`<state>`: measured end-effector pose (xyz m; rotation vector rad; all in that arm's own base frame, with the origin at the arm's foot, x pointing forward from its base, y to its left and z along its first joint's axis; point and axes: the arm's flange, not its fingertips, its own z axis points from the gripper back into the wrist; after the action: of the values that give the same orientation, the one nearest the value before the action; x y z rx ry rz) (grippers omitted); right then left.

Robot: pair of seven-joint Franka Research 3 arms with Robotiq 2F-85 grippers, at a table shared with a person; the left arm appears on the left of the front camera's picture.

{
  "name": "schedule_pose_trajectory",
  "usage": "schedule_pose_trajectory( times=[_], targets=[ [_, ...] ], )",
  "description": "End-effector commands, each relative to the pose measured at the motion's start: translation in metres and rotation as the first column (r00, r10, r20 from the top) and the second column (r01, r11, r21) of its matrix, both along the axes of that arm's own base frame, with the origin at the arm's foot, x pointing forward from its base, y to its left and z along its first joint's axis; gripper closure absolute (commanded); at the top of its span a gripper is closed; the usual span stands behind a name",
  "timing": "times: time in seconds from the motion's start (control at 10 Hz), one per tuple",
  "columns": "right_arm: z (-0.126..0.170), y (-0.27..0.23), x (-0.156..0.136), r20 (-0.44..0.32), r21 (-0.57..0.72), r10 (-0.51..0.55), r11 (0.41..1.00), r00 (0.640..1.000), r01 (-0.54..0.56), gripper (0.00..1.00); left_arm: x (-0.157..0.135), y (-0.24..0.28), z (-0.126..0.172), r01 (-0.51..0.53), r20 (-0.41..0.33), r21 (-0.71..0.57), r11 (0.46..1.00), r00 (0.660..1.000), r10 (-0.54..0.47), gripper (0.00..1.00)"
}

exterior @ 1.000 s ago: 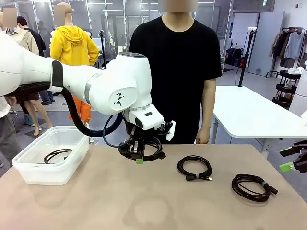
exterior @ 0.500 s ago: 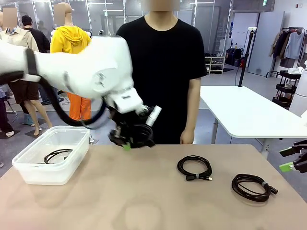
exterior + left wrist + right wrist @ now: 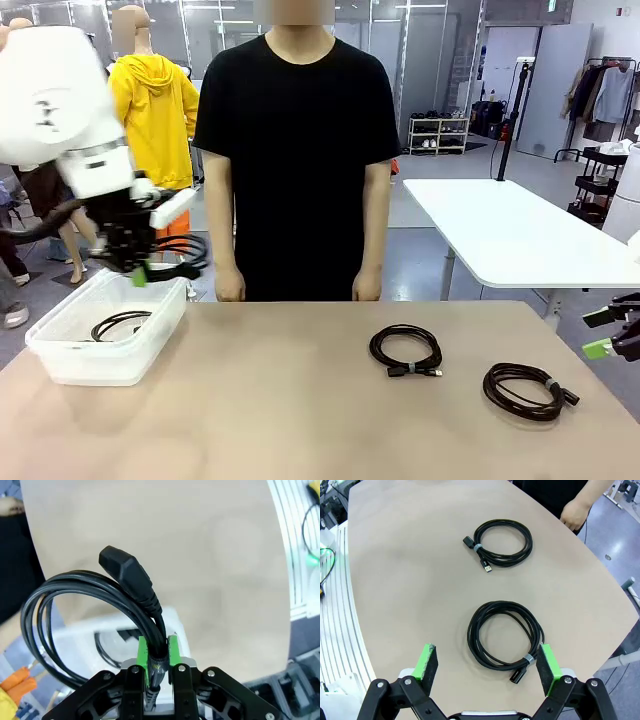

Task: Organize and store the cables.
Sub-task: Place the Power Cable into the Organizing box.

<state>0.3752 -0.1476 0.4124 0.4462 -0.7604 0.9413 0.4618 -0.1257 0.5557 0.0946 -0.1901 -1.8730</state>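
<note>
— What has the left claw (image 3: 138, 272) got?

— It is clamped tight on a black coiled cable (image 3: 184, 254). The green pads (image 3: 143, 652) pinch the cord just below its moulded plug (image 3: 122, 564), and the round loop hangs out to one side.

— Where is that?

— Above the clear plastic bin (image 3: 62, 352) at the left end of the table (image 3: 300, 410). One thin black coil (image 3: 120, 323) lies flat on the bin's floor, with room beside it.

— And the right claw (image 3: 487, 659)?

— Spread wide and holding nothing. It hovers by the table's right edge, off to the right of a tied coil (image 3: 502, 635). A second tied coil (image 3: 502, 542) lies nearer the middle, apart from the first.

— Room to move?

— A broad stretch of smooth tan top runs between the bin and those coils. A person's hands (image 3: 230, 285) hang at the far edge.
</note>
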Motion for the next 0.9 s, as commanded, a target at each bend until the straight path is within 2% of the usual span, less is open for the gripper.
schedule_pose_trajectory(
  times=[0.0,0.2,0.4,0.5,0.8],
  targets=[
    [0.003,-0.001,0.001,-0.013,-0.003,-0.004,1.000,1.000,0.004,0.00,-0.006,0.058,-0.001,0.096,0.025,0.022,0.995,0.995,-0.096,0.82],
    [0.003,-0.001,0.001,-0.013,-0.003,-0.004,1.000,1.000,0.004,0.00,0.000,0.096,0.004,0.087,0.025,0.032,0.996,0.996,-0.087,0.82],
    [0.003,-0.001,0.001,-0.013,-0.003,-0.004,1.000,1.000,0.004,0.00,0.004,0.101,0.005,0.081,0.027,0.024,0.996,0.996,-0.081,0.82],
    [0.003,-0.001,0.001,-0.013,-0.003,-0.004,1.000,1.000,0.004,0.00,0.003,0.100,0.008,0.043,0.030,0.025,0.999,0.999,-0.044,0.82],
    [0.003,-0.001,0.001,-0.013,-0.003,-0.004,1.000,1.000,0.004,0.00,0.002,0.110,0.000,0.072,0.019,0.028,0.997,0.997,-0.072,0.82]
  ],
)
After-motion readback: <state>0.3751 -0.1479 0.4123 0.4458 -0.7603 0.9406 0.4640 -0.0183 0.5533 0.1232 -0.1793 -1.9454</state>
